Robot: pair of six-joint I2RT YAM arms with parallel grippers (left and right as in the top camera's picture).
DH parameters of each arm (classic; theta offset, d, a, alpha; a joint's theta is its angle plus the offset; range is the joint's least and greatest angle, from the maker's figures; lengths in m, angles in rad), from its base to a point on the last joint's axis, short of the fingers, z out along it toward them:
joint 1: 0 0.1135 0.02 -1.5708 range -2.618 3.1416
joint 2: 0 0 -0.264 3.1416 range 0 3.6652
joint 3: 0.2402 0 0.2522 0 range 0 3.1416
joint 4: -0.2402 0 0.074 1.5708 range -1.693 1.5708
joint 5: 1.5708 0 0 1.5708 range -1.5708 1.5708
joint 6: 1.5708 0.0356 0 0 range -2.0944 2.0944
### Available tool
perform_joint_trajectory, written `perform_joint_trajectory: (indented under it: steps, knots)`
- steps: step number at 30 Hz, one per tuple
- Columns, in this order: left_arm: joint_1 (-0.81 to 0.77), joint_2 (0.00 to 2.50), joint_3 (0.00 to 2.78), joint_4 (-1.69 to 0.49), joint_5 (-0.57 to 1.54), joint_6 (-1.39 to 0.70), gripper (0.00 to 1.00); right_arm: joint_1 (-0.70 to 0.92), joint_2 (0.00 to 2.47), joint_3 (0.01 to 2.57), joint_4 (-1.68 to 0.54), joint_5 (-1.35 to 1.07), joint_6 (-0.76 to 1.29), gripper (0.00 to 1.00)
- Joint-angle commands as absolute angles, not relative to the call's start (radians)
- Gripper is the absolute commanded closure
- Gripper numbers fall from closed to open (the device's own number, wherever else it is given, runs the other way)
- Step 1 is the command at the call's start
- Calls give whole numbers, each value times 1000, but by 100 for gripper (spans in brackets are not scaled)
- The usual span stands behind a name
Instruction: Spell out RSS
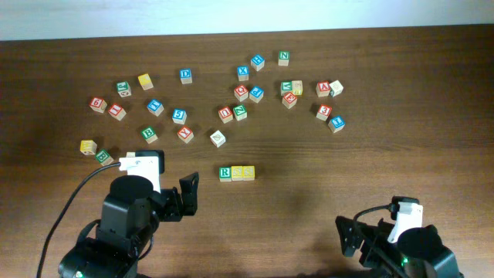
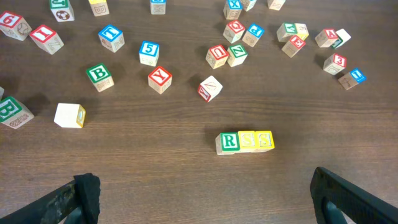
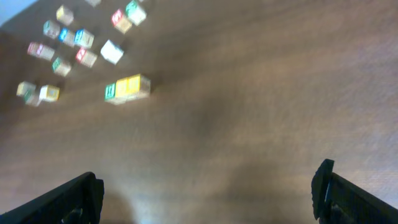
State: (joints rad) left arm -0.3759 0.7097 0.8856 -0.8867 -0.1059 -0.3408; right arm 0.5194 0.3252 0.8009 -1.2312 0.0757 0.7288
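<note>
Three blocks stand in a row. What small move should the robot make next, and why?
Probably none: hold both arms back. The green R block, first S block and second S block touch in a row reading RSS, and the left hand and right hand are open and empty.

Even soft light, faint shadows, overhead and left wrist sharp, right wrist blocks [image 3: 127, 88] blurred.
</note>
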Motion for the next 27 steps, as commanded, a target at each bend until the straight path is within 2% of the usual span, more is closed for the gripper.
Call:
perform_joint_trajectory:
  steps: [1, 3, 5, 10, 13, 17, 22, 27]
  knots:
    - [-377, 707, 897, -885, -113, -344, 1, 516, 316, 794, -1102, 163, 431, 2]
    - [-377, 707, 897, -885, -113, -344, 1, 488, 296, 794, -999, 114, 150, 2]
    - [-377, 707, 897, -885, -113, -344, 0, 414, 264, 786, -958, 102, -12, 2]
    - [-377, 707, 897, -886, -113, -344, 1, 179, 168, 598, -812, 31, -19, 2]
    - [-377, 707, 897, -896, -113, -344, 1, 110, 90, 371, -537, -108, -18, 2]
    - [-377, 707, 897, -908, -113, -344, 1, 110, 2, 166, -300, -136, 56, 2]
    - [-377, 707, 897, -908, -113, -344, 1, 110, 3, 36, 10, -96, 64, 2]
    - [-377, 707, 897, -908, -113, -344, 0, 111, 3, 6, 115, -39, 64, 2]
